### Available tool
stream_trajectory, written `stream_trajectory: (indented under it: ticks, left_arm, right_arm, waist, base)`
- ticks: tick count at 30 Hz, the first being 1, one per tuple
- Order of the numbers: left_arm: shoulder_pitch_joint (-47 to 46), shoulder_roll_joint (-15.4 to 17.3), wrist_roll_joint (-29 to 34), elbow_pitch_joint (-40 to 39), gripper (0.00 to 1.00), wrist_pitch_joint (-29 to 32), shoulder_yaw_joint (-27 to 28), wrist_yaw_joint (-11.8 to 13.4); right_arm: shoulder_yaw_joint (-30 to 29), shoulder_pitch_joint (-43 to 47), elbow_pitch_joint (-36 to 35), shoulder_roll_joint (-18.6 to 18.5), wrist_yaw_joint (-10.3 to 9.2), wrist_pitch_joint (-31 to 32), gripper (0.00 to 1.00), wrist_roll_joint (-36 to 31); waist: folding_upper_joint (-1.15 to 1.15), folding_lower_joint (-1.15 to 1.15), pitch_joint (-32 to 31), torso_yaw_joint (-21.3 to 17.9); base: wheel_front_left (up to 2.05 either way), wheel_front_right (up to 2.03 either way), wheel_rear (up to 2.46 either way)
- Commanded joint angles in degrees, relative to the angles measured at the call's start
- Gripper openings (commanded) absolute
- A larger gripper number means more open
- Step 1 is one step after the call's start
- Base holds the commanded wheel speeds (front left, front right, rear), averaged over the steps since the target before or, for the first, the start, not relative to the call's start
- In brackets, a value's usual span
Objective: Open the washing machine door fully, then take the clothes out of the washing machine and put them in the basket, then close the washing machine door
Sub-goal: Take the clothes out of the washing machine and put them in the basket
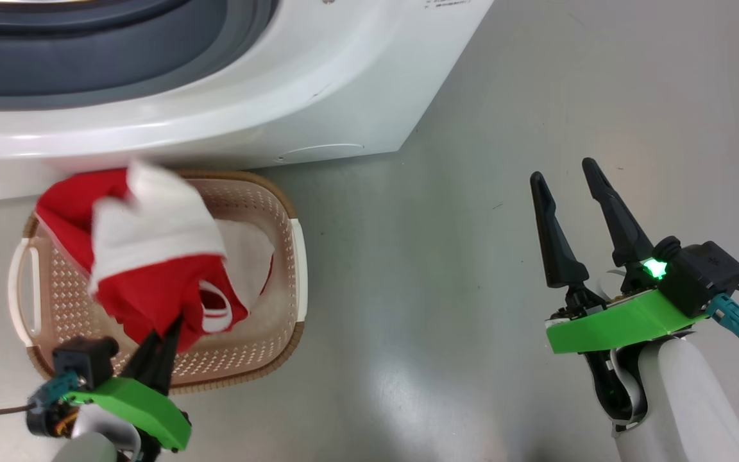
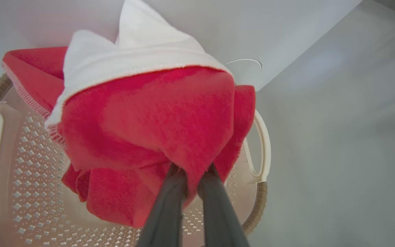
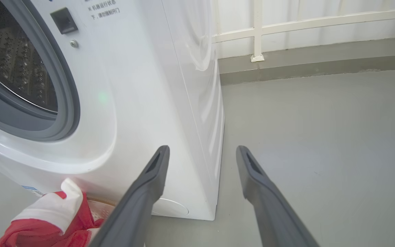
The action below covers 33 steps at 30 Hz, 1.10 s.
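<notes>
Left tool [image 1: 174, 328] at lower left of the head view, its two dark fingers [image 2: 170, 199] pinched almost together on a fold of the clothes [image 1: 151, 289]; red fabric bunches around both tips in the left wrist view. The clothes, red with a broad white panel, hang from that grip directly over the basket [image 1: 55, 301], lower folds down inside it, one red corner draped across the far rim next to the washing machine [image 1: 280, 96]. Cannot tell whether the fabric touches the basket bottom. The basket sits on the floor [image 1: 440, 289], just in front of the machine's base, cream perforated walls, brown rim, pale side handles. Right tool [image 1: 562, 170] at lower right of the head view, well apart from basket and clothes, fingers spread wide with nothing between them, above bare floor; a green light glows at its base. Right wrist view looks along these fingers at the machine's front corner: grey rubber ring [image 3: 63, 96] around the round opening, steel drum [image 3: 12, 61] visible inside, no garment seen in the part of the drum that shows. Round cap [image 3: 170, 207] low on the machine's front, near the right-hand corner, a small blue label [image 3: 29, 189] further along to the left.
</notes>
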Motion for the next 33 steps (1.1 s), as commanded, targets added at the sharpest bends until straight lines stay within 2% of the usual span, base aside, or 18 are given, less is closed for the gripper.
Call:
stream_trajectory:
  ticks: [1,8,14,21,31,33]
  left_arm:
    - [-0.6,1.1,-1.7,1.1,0.00,-0.5,0.2,-0.2]
    - [-3.8,0.8,-5.1,7.1,0.00,-0.5,-3.3,-0.2]
    - [-6.0,0.2,-10.4,13.5,0.00,1.5,-12.2,-0.2]
    - [-8.7,0.6,-17.8,16.5,0.00,1.8,-18.1,-0.2]
    - [-15.9,2.1,-24.3,25.3,0.00,2.0,-21.7,-0.2]
    - [-17.3,2.3,-24.9,27.1,0.05,1.9,-22.2,-0.2]
  right_arm:
    - [1.4,0.6,-1.1,0.3,0.09,-0.3,1.00,-0.2]
    - [1.7,0.6,-1.1,0.3,0.09,-0.3,1.00,-0.2]
    - [2.2,0.8,-1.2,0.3,0.09,-0.3,1.00,0.3]
    - [1.8,0.8,-1.8,0.3,0.09,-0.3,1.00,0.7]
    - [2.6,-0.7,-2.1,0.3,0.09,-0.3,1.00,1.1]
    - [2.8,-0.9,-2.1,0.3,0.09,-0.3,1.00,1.2]
  waist:
    - [0.00,0.00,-0.1,0.0]
    - [0.00,0.00,-0.2,-0.3]
    - [0.00,0.00,0.2,-1.3]
    - [0.00,0.00,1.3,-2.2]
    - [0.00,0.00,3.0,-3.0]
    - [0.00,0.00,3.4,-3.4]
  base:
    - [0.00,0.00,0.00]
    - [0.00,0.00,0.00]
    - [0.00,0.00,0.00]
    - [0.00,0.00,0.00]
    - [0.00,0.00,0.00]
    - [0.00,0.00,0.00]
